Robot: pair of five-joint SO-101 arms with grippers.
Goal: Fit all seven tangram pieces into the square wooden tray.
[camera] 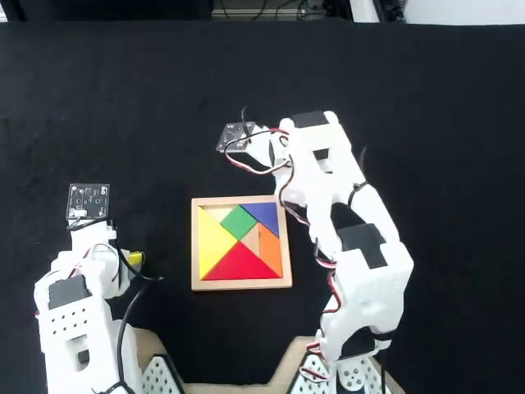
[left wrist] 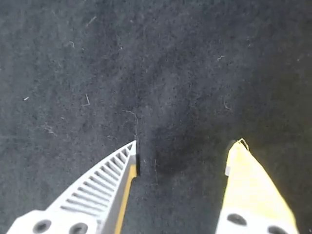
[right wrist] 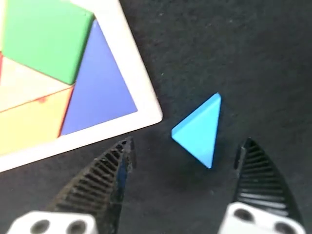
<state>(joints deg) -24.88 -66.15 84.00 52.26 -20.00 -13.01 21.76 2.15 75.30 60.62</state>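
Right gripper (right wrist: pixel 188 146) hangs spread astride the blue triangle (right wrist: pixel 200 129), which lies just beside a corner of the tray (right wrist: pixel 146 97), mid-frame in the high view. The tray looks nearly full. Next: pinch the triangle and seat it in one of the two remaining gaps. Left gripper (left wrist: pixel 186 144), lower left, is spread and holds nothing.

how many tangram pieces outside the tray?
1: a small light-blue triangle on the black cloth, just off the square wooden tray's corner, between the right gripper's open jaws. Others may hide under that arm.
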